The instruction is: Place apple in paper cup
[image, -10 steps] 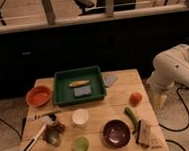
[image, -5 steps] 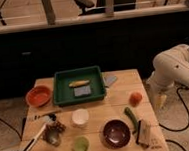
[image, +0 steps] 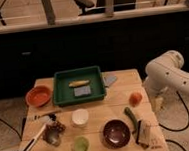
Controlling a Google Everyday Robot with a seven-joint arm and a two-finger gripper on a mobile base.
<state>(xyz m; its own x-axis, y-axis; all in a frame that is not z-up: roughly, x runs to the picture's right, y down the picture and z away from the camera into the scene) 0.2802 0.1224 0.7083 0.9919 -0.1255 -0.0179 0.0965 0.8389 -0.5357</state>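
Observation:
The apple (image: 135, 98) is a small orange-red fruit lying near the right edge of the wooden table (image: 98, 107). The paper cup (image: 80, 117) is white and stands upright near the table's middle, well left of the apple. My white arm (image: 171, 75) reaches in from the right. The gripper (image: 157, 103) hangs just off the table's right edge, a little right of the apple and apart from it. It holds nothing that I can see.
A green tray (image: 95, 72) at the back holds a yellow item and a grey sponge. An orange-red bowl (image: 38, 96) stands at the left. A dark bowl (image: 116, 133), light green cup (image: 80, 144), cucumber (image: 130, 117), packet (image: 144, 134) and utensils (image: 38, 137) lie along the front.

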